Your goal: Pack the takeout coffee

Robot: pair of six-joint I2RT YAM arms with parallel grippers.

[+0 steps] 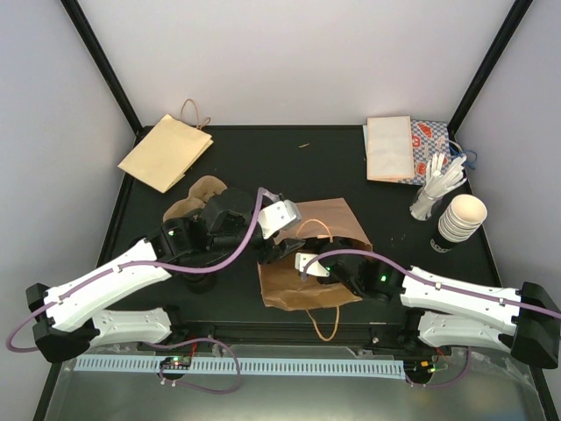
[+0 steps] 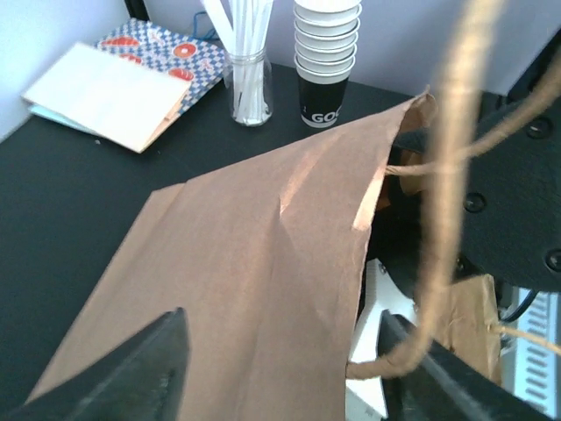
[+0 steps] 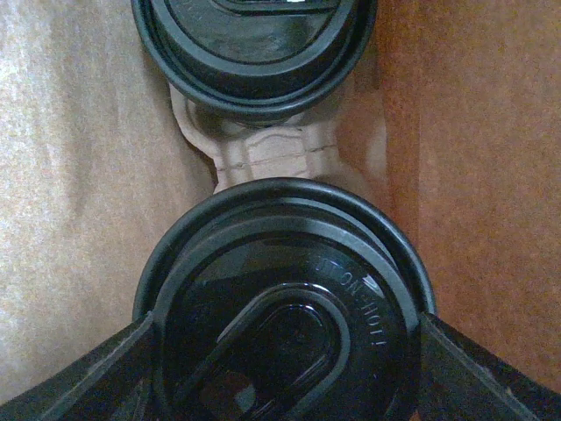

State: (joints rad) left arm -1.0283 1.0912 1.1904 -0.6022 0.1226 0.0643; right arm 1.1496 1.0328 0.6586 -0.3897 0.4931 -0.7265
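Right gripper (image 3: 285, 323) is deep inside the paper bag (image 3: 79, 175). It is closed on the black lid of a coffee cup (image 3: 280, 254), one finger at each side of the rim. Second lidded cup (image 3: 254, 44) sits just beyond it, cardboard carrier (image 3: 263, 153) showing between them. Left gripper (image 2: 282, 324) is open, fingers apart over the bag's upper side, with the rope handle (image 2: 447, 175) hanging just beside it.

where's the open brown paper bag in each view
top external: brown paper bag mid-table
left wrist: the bag fills the centre and lower frame, mouth at right
right wrist: seen from inside, its walls flank the near lidded cup
shared landmark: stack of cups, right edge of top external, top centre of left wrist; absent from right wrist
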